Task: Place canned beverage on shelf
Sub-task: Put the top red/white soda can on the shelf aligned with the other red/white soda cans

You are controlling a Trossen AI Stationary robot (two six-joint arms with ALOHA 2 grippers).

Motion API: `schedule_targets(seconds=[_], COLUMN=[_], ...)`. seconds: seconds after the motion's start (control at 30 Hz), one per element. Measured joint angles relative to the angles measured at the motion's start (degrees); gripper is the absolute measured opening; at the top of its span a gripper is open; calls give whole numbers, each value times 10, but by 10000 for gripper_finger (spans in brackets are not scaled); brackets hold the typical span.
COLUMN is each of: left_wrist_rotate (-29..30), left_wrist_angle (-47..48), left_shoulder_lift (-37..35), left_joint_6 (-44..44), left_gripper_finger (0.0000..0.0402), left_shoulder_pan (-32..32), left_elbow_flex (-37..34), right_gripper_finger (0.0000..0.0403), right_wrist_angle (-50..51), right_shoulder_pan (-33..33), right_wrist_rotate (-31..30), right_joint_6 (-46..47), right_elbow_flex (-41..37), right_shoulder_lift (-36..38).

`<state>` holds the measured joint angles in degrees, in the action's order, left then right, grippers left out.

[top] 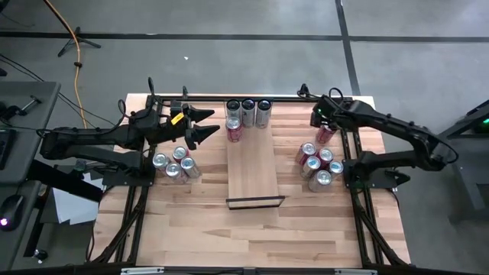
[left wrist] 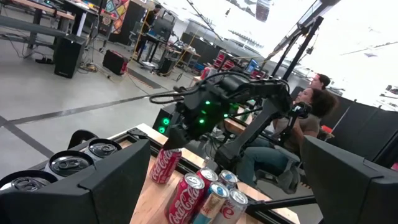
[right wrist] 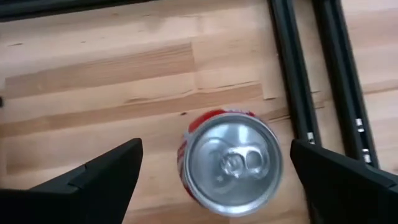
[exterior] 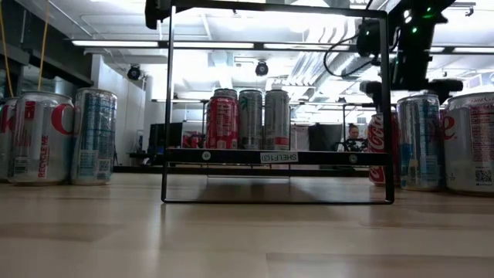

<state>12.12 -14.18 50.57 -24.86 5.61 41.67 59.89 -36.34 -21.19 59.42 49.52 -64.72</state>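
Note:
The shelf (top: pixel 254 174) is a pale board in mid-table with a black lip (exterior: pixel 278 157) at its near end. A row of three cans (top: pixel 248 111) and a red can (top: pixel 234 131) stand on its far end. My right gripper (right wrist: pixel 214 171) is open and points down over a lone red can (right wrist: pixel 231 163), which stands upright on the table far right of the shelf. Its fingers stand on either side of that can, apart from it. My left gripper (top: pixel 205 126) is open and level, just left of the shelf's far end, with nothing in it.
A cluster of several cans (top: pixel 319 164) stands right of the shelf, near the lone can. Another cluster (top: pixel 174 164) stands left of the shelf. Black frame rails (right wrist: pixel 323 81) run close beside the lone can. The near half of the shelf board is bare. People sit beyond the table (left wrist: pixel 314 99).

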Motion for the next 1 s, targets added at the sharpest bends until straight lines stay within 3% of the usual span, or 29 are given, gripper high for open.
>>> schedule_targets(seconds=[0.5, 0.6, 0.8, 1.0], left_wrist_rotate=[0, 0, 0, 0], left_wrist_angle=[0, -1, 0, 0], left_shoulder_lift=[0, 0, 0, 0], left_joint_6=[10, 10, 9, 10], left_gripper_finger=[360, 360, 360, 360], left_shoulder_pan=[0, 0, 0, 0], left_elbow_flex=[0, 0, 0, 0], right_gripper_finger=[390, 371, 296, 295], right_wrist_angle=[-7, -7, -3, 20], right_shoulder_pan=[-26, -33, -42, -41], right_wrist_rotate=[8, 18, 28, 32], right_joint_6=[-52, -68, -90, -131], right_elbow_flex=[-2, -2, 0, 43], right_shoulder_lift=[-109, -121, -112, -71])
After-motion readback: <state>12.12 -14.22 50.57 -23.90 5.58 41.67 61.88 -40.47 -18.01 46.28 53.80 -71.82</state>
